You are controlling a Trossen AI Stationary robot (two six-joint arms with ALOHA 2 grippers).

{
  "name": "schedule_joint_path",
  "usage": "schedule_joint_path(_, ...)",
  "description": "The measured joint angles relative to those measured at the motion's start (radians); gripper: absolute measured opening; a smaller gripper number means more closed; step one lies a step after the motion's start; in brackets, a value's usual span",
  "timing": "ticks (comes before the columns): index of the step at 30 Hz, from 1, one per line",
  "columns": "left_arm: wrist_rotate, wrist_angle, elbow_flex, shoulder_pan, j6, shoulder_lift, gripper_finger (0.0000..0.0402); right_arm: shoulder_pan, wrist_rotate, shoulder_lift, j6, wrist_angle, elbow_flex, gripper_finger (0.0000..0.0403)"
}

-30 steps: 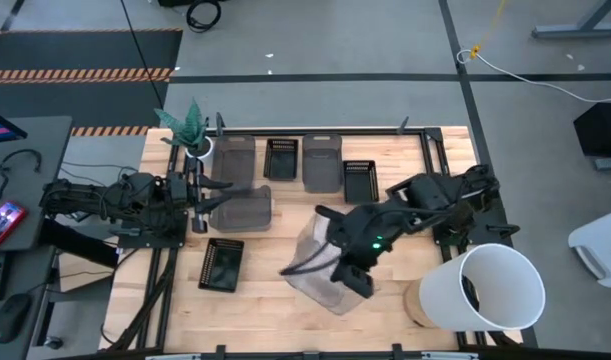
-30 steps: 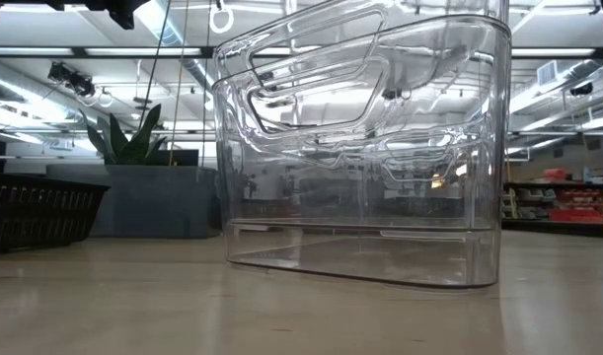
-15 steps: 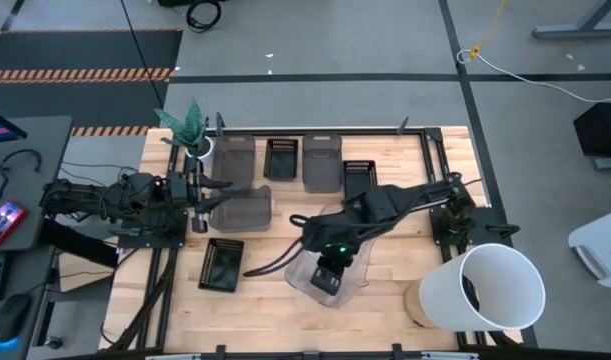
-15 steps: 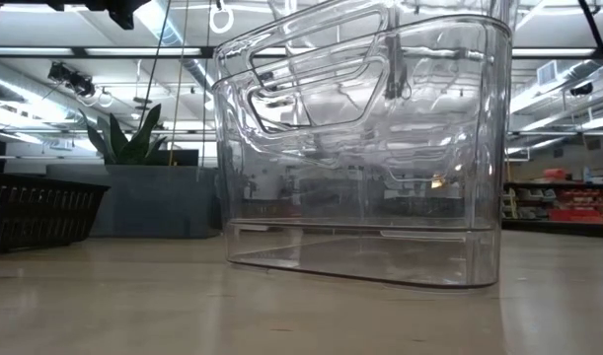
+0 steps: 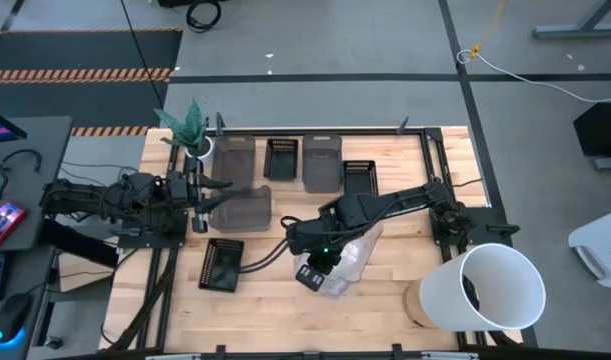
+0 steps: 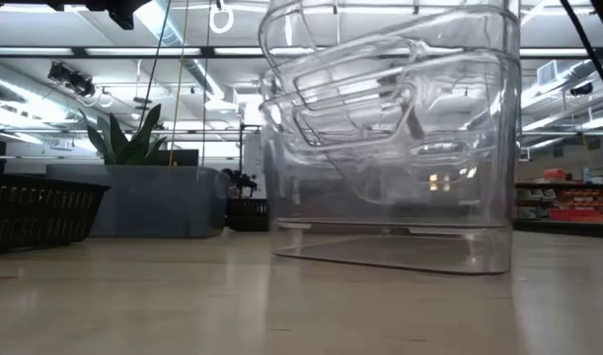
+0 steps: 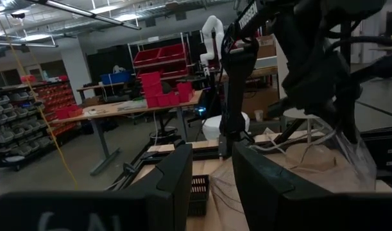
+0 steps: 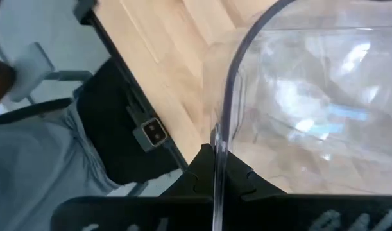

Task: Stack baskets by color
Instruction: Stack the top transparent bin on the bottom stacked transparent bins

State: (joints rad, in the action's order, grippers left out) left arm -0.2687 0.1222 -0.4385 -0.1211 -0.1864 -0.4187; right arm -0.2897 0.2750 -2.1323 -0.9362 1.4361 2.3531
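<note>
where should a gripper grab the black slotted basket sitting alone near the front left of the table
Take the black slotted basket by the rim of one long side wall, coming straight down from above, one finger inside and one outside. It lies flat, mouth up, with bare table around it, so the thin upright rim is free to pinch. The right gripper is shut on the clear basket, so I'd use the left gripper.

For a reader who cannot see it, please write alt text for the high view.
Seen from above, the right gripper is shut on the wall of a clear basket near the wooden table's front edge. The left gripper is held still above a grey basket on the left, and more grey and black baskets line the far edge.
</note>
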Motion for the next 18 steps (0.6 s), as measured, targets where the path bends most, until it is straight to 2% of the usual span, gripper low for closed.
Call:
schedule_joint_path(10,0.000,0.000,0.000,0.000,-0.001,0.000,0.0119,-0.003,0.006,0.070,-0.030,0.036,0.002,0.0001)
schedule_joint_path(18,0.000,0.000,0.000,0.000,-0.001,0.000,0.0119,-0.003,-0.021,0.173,-0.035,0.104,0.003,0.0001)
